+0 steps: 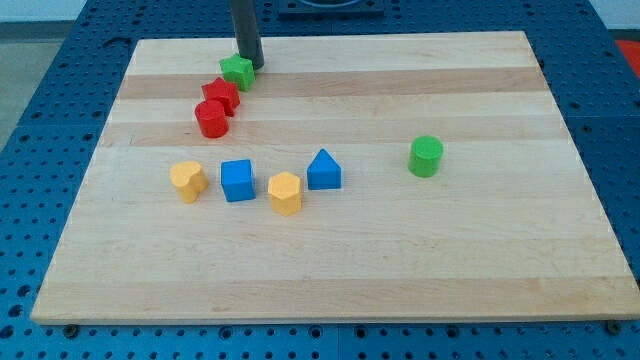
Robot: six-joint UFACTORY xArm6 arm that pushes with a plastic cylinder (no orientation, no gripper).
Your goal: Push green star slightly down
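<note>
Near the board's [560,215] top-left edge, my tip [250,66] stands touching the green star [238,70] at about its one o'clock side, a sensible spot for nudging it toward the view's bottom. As a bare rod it has nothing to open, close or grip; it only presses sideways. Just at the star's seven o'clock sits a red star [220,95], touching or nearly so, with a red cylinder [211,119] beyond it, so I judge even a slight push may shove both along. Well apart toward six o'clock lie a yellow block [188,180], a blue cube [237,180], a yellow hexagon block [285,192] and a blue triangle block [324,170]; a green cylinder [426,157] stands off at four o'clock
</note>
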